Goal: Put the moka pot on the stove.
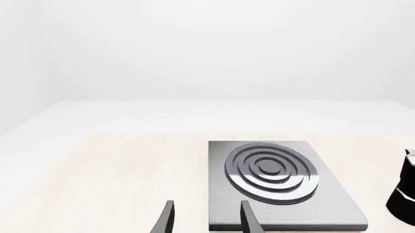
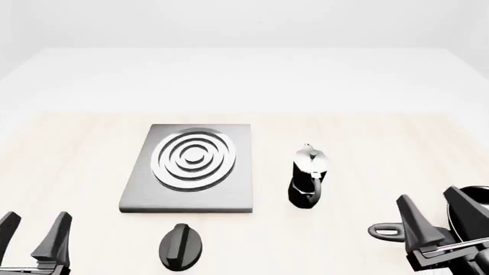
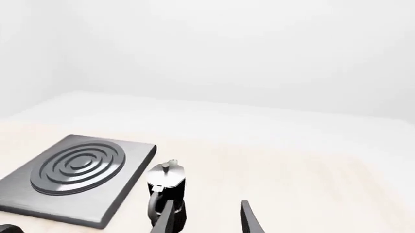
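Observation:
The moka pot [image 2: 308, 176] stands upright on the table, black with a silver lid, just right of the stove [image 2: 191, 167], a flat grey plate with concentric rings. The pot [image 3: 166, 194] also shows in the right wrist view, beside the stove [image 3: 77, 179]. My right gripper [image 2: 433, 211] is open at the front right, well short of the pot, nothing between its fingers. At the front left corner my left gripper [image 2: 34, 228] stands open and empty. The left wrist view shows the stove [image 1: 279, 187] ahead and a sliver of the pot [image 1: 405, 194] at the picture's edge.
A black oval knob [image 2: 182, 246] lies on the table in front of the stove. A black frying pan [image 2: 470, 215] with its handle loop [image 2: 384, 231] sits at the front right, partly behind my right gripper. Pale wooden tabletop [image 2: 367, 137] stretches behind the pot.

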